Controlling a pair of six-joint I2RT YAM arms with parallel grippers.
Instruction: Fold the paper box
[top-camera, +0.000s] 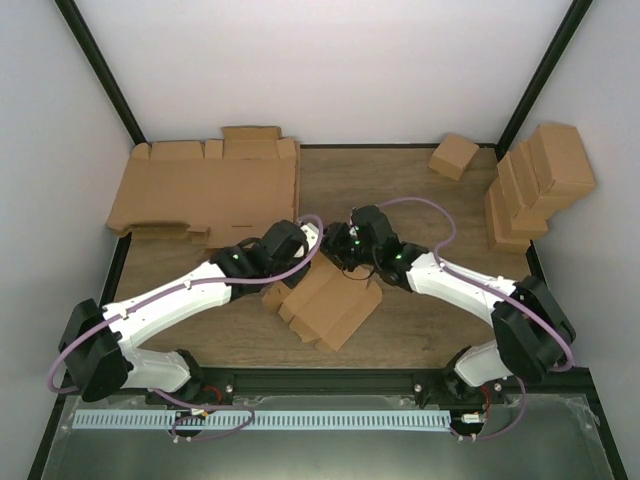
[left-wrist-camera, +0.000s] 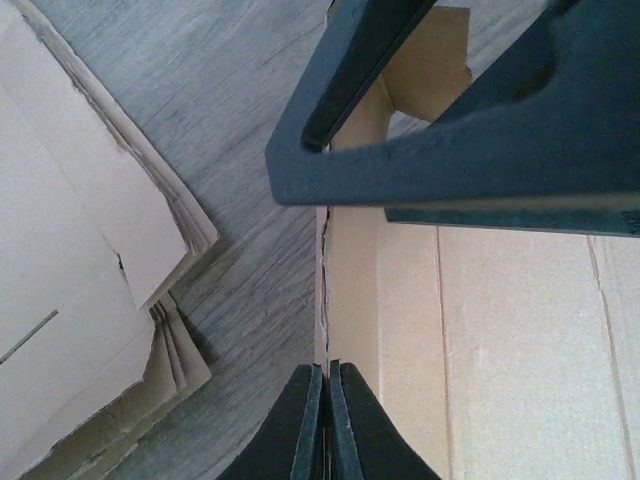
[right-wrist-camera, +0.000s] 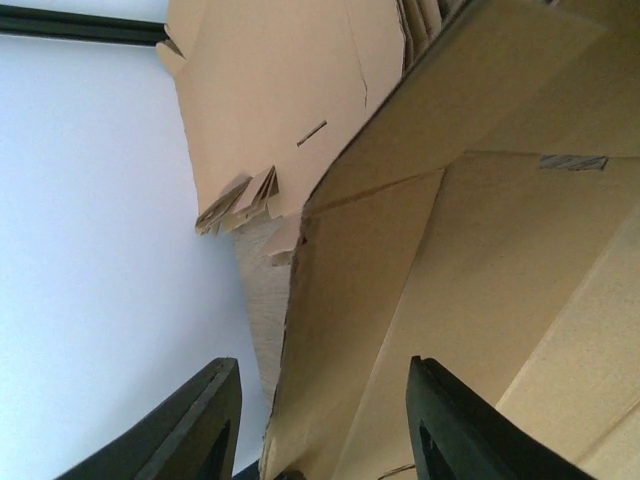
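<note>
Left gripper (left-wrist-camera: 326, 378) pinches the plain brown cardboard box (top-camera: 335, 305) by its upright wall, steadying it, while the right gripper (right-wrist-camera: 320, 368), jaws apart, straddles a panel, seemingly to fold.

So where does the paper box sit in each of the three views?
Top external: the paper box lies low in the centre, between the two arms.
Left wrist: it fills the lower right.
Right wrist: it fills the centre and right.
Shared landmark: the stack of flat cardboard sheets, upper left from above, at left in the left wrist view, at top in the right wrist view.
</note>
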